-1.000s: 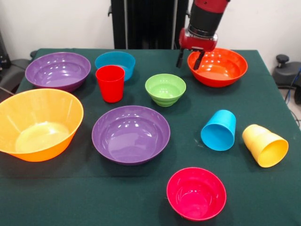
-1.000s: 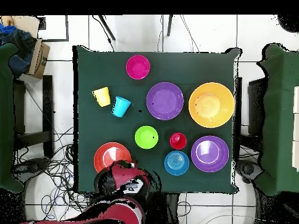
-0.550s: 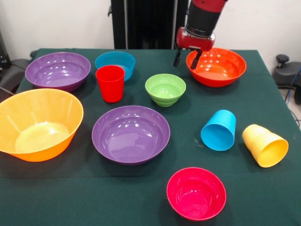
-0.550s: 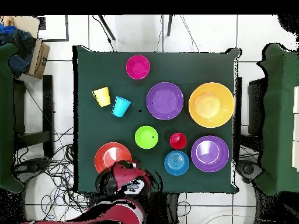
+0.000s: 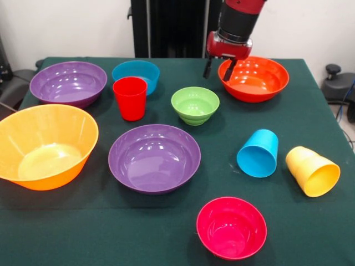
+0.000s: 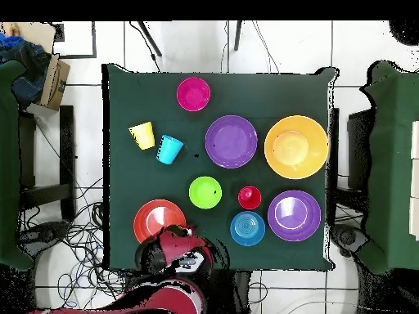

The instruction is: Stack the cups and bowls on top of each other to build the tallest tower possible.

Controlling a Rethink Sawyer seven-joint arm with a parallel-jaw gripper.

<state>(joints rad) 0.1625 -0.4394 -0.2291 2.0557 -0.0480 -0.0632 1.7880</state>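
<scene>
My gripper (image 5: pixel 217 71) is at the back of the table, its fingers astride the near-left rim of the large orange-red bowl (image 5: pixel 258 80), still open round that rim. In the overhead view the arm (image 6: pixel 176 253) covers the gripper beside that bowl (image 6: pixel 155 219). The red cup (image 5: pixel 130 98) stands upright. Both the sky-blue cup (image 5: pixel 258 153) and the yellow cup (image 5: pixel 312 170) lie on their sides at the right. The other bowls sit apart: two purple (image 5: pixel 68 83) (image 5: pixel 154 158), yellow-orange (image 5: pixel 44 147), small blue (image 5: pixel 138 71), green (image 5: pixel 195 104), magenta-pink (image 5: pixel 231 227).
A dark green cloth (image 5: pixel 310 111) covers the table. Chairs and a cardboard box (image 6: pixel 53 78) stand round it in the overhead view, with cables on the floor by the robot's base.
The gripper has shifted a little left and up in the front view, and the orange-red bowl has slid slightly with it. Nothing else moved.
</scene>
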